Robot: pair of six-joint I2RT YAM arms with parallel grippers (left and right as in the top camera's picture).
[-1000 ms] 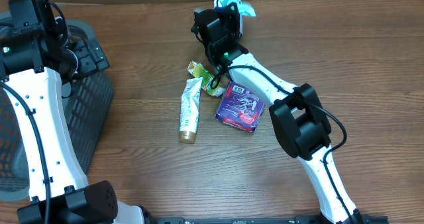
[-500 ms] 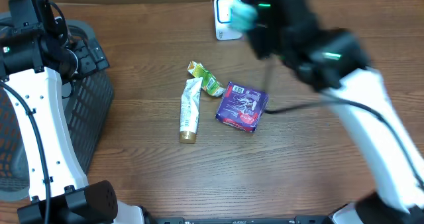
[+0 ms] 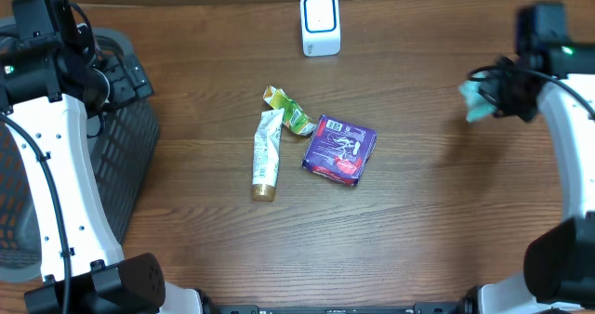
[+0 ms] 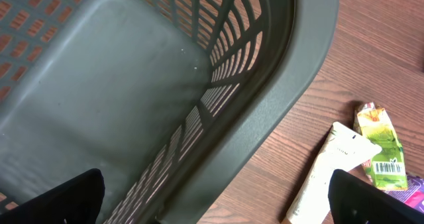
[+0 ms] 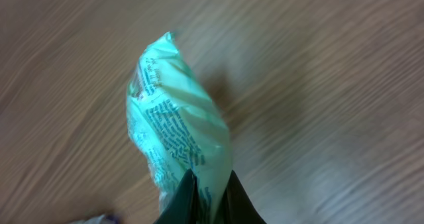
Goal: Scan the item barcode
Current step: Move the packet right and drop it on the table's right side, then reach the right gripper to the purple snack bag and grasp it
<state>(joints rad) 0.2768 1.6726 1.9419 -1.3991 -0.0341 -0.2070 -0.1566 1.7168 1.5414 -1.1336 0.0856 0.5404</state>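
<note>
Overhead: right end effector [image 3: 496, 97] grips teal packet [image 3: 475, 103], well apart from box [image 3: 339, 149].

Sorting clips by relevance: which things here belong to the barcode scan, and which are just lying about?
In the job: mint-green plastic packet in the right gripper; white blue-rimmed scanner block.
Lying about: white squeeze tube; green-yellow foil sachet; purple box; dark grey slatted basket.

Basket [image 3: 130, 156] L, scanner [image 3: 320, 23] rear, tube [image 3: 267, 153] L of box [image 3: 339, 149]
</note>
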